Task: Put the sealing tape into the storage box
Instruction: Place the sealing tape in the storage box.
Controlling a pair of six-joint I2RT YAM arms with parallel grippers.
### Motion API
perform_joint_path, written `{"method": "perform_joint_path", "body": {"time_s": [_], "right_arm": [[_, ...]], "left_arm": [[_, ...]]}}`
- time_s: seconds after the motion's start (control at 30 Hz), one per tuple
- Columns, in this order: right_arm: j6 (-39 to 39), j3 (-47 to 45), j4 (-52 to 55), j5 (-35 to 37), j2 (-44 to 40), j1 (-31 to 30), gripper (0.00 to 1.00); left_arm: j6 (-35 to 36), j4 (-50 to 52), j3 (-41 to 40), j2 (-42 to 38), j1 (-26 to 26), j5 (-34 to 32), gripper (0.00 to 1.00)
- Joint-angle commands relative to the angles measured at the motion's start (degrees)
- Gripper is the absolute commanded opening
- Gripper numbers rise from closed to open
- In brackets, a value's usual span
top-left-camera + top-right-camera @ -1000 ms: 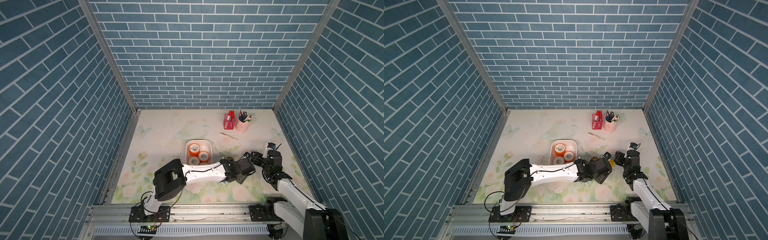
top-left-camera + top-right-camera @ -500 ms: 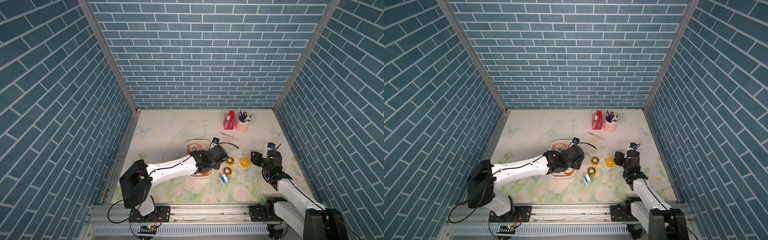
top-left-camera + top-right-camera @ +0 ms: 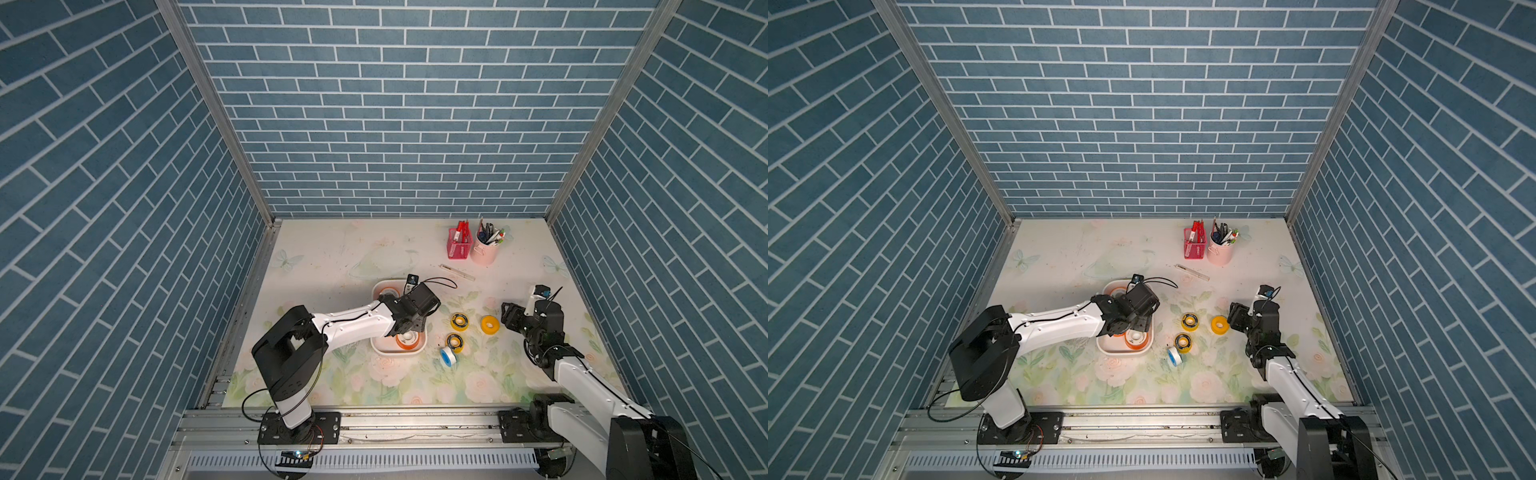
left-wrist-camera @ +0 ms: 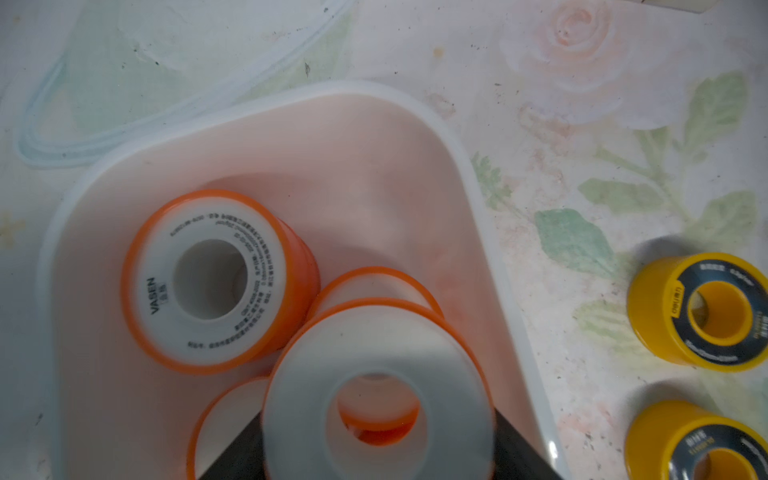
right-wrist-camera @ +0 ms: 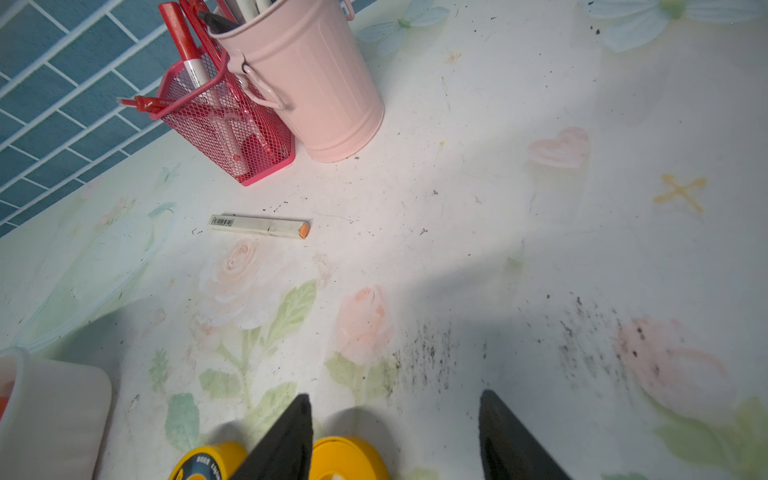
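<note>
Over the storage box (image 4: 374, 137), the left fingers (image 4: 515, 461) are clamping an orange-rimmed sealing tape spool (image 4: 376, 353) above other orange spools (image 4: 208, 282) inside, while three yellow spools (image 3: 459, 321) and a blue spool (image 3: 448, 355) are sitting on the surface (image 3: 332, 257) between box and wide, empty right fingers (image 5: 291, 444).

Both top views: bright, even, lit from overhead, sharp throughout. Short soft shadows on the table (image 3: 332, 257), surface washed pale. Wide-angle stretch toward the edges, wall posts (image 3: 216, 112) leaning outward.

Left wrist view: soft overall. Nearest spool (image 4: 376, 345) badly out of focus, no print legible. Farther spool (image 4: 266, 299) a bit smeared but readable. Orange cast on the storage box (image 4: 374, 145) wall, small glare spot on its rim.

Right wrist view: bright patch mid-table, broad shadow band across the near part. Right claw (image 5: 395, 399) plain black, blurred, no surface detail. Wall tiles (image 5: 62, 83) bowed in the corner.
</note>
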State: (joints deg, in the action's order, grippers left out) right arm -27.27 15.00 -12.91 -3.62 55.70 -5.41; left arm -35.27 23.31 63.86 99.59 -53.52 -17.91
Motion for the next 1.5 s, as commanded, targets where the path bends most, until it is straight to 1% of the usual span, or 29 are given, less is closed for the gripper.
{"method": "perform_joint_path", "body": {"time_s": [0.0, 0.33, 0.6, 0.9, 1.13, 1.47], "right_arm": [[-1.26, -0.59, -1.16, -0.34, 0.32, -0.18, 0.64], [-1.26, -0.68, -1.25, -0.38, 0.24, -0.21, 0.64], [-1.31, -0.67, -1.28, -0.34, 0.26, -0.19, 0.64], [-1.30, -0.77, -1.42, -0.34, 0.09, -0.18, 0.64], [-1.30, -0.85, -1.25, -0.35, -0.20, -0.19, 0.64], [-1.30, -0.94, -1.25, -0.34, -0.42, -0.20, 0.64]], "left_arm": [[0.28, -2.04, 1.13, 0.73, 0.43, 0.57, 0.65], [0.20, -2.77, 2.05, 3.18, 1.09, -1.61, 0.65], [0.20, -3.10, 2.34, 3.92, 1.08, -1.64, 0.66], [-0.50, -2.00, 2.06, 3.93, 1.13, -2.92, 0.75], [-1.10, -1.78, 1.44, 3.17, 1.05, -2.22, 0.83], [-2.42, -0.62, 0.37, 0.37, -0.07, -2.63, 0.83]]}}
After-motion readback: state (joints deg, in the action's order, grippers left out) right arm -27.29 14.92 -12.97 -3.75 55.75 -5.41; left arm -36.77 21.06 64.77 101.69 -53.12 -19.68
